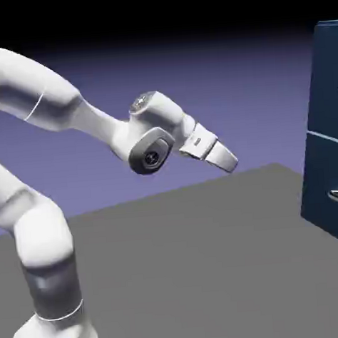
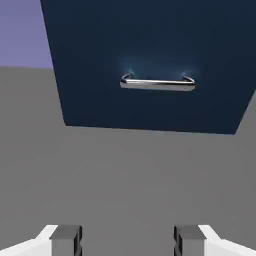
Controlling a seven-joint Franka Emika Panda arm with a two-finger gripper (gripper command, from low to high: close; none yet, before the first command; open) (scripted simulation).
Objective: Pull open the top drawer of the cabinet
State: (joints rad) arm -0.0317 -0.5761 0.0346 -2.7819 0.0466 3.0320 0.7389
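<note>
Distance is the whole matter right now: the gripper (image 1: 231,161) hangs in mid-air over the grey table (image 1: 207,255), well apart from the cabinet (image 1: 328,131), which stands ahead of it, off where the fingers are pointing. Its jaws are spread wide with nothing between them; the hand view shows the two grey fingertips (image 2: 66,239) far apart with bare table in the gap. The top drawer (image 1: 331,80) lies ahead of and above the pincer, since the hand is angled downward toward the lower part of the cabinet front. From the side only a thin edge of the navy panels shows, with a pale seam between tiers and a glint of metal low down, so the handles' run can't be read there. The hand view supplies that: a slim silvery handle (image 2: 157,82) lies crosswise, its long axis running in line with the gap between the fingers. Judging by how close that panel sits to the tabletop, I'd say it belongs to the lower tier, so the hand likely needs to rise as well as advance.
</note>
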